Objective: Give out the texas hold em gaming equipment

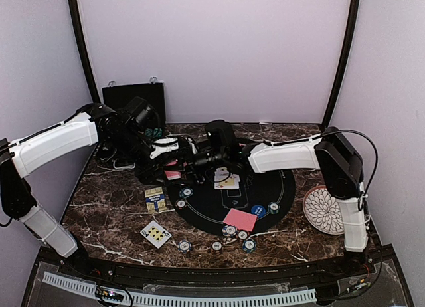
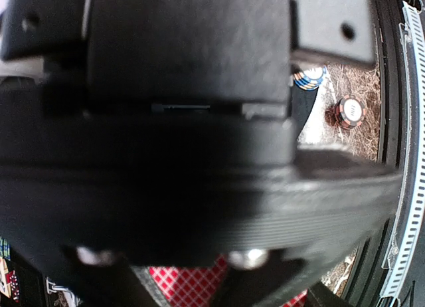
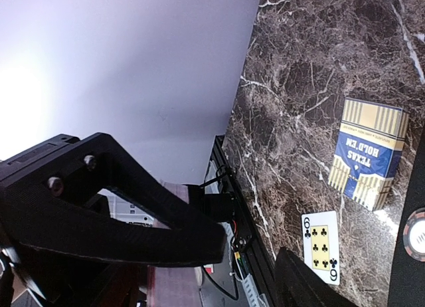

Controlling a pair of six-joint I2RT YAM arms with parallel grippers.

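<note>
The left gripper (image 1: 174, 153) and the right gripper (image 1: 192, 159) meet tip to tip, likely to pass the red-backed cards (image 1: 173, 175) just under them; I cannot tell if either pinches or hangs loose; poker chips (image 1: 230, 230) wait lower down.

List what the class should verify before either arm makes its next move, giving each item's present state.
1. Left claw grip: cannot tell; black hardware blocks its wrist view.
2. Right claw grip: cannot tell.
3. Clearance between both claws: cannot tell; they meet closely over the far-left edge of the mat.
4. Card box lying flat, clear of both arms: ok.
5. Six of clubs face up beside the box: ok.
</note>
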